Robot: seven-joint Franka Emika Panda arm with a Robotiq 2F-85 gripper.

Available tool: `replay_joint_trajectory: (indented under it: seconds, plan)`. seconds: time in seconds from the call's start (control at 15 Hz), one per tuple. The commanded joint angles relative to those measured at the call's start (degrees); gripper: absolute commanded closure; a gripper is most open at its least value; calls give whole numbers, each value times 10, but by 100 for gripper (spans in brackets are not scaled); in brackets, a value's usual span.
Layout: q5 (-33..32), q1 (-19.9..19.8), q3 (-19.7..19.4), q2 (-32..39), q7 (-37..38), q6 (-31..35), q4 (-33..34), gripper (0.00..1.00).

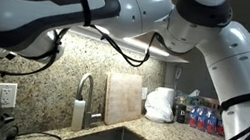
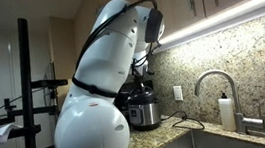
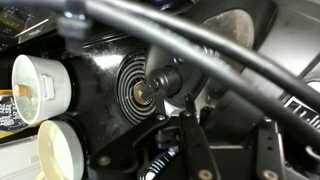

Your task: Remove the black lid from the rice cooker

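Noted black lid (image 3: 122, 92) atop rice cooker (image 2: 143, 113), unlifted | claw (image 3: 230, 150) apart above rice cooker, empty | remained: grasp, lift-off

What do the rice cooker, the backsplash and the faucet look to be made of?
The rice cooker looks like metal by its grey sheen, with a darker, possibly plastic, top. The backsplash is speckled polished stone, likely granite. The faucet is satin metal with soft highlights.
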Motion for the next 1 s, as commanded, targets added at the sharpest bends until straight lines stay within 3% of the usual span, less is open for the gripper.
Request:
replay_joint_trajectory:
  seconds: [0.0, 0.47, 0.93]
  plan:
    - [18, -10, 26, -21, 3, 25, 17, 93]
    - [17, -13, 55, -35, -3, 46, 11, 93]
    - [19, -22, 54, -31, 3, 46, 4, 93]
